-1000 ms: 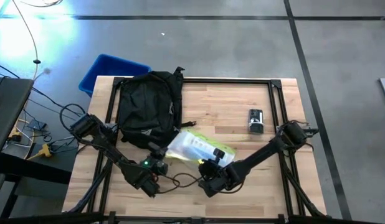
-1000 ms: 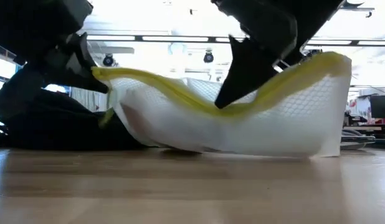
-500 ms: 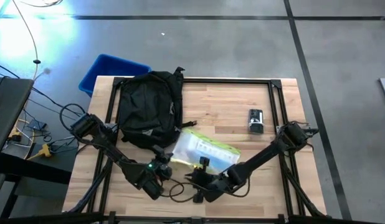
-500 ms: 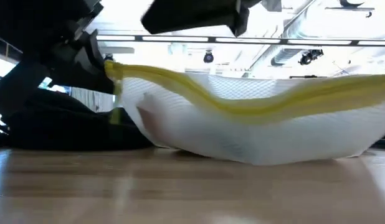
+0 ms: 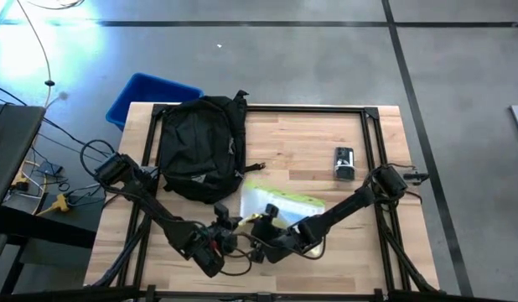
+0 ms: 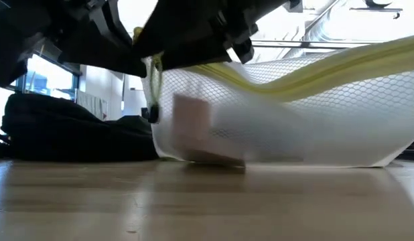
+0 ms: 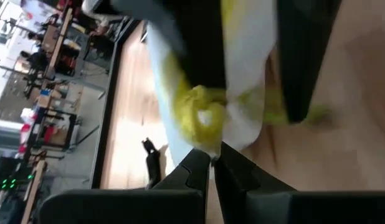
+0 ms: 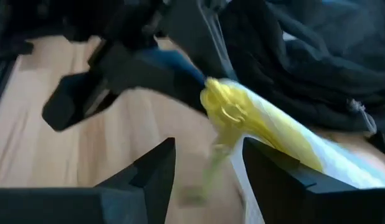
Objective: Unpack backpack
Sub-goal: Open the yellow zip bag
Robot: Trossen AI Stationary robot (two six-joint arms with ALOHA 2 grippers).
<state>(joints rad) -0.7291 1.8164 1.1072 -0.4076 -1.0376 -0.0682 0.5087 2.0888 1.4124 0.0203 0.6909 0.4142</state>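
Note:
The black backpack point(image 5: 200, 147) lies at the table's far left. Just near of it lies a clear mesh pouch point(image 5: 284, 205) with a yellow edge, its underside point(image 6: 260, 161) resting on the table. My left gripper point(image 5: 230, 225) is shut on the pouch's left corner. My right gripper point(image 5: 261, 228) stands open right beside it. Its fingers point(image 8: 158, 168) stand on either side of a strand hanging from the same yellow corner point(image 8: 225, 102). I cannot tell whether they touch it. My left gripper pinches the pouch's bunched yellow corner point(image 7: 202, 121) between its two fingertips. The fingers come slanting down from the table's near left. The corner is held up off the table while the rest of the pouch point(image 6: 281, 127) sags down onto the wood.
A blue bin point(image 5: 150, 96) stands off the table's far left corner. A small black device point(image 5: 344, 163) lies at the right. A black rail point(image 5: 309, 109) runs along the far edge. Bare wood lies between the pouch and the device.
My right gripper has let go of the middle of the pouch's yellow edge and gone toward the table's left, up to my left gripper. My left gripper has drawn the pouch's corner a little toward the right and near. The pouch has spread out longer.

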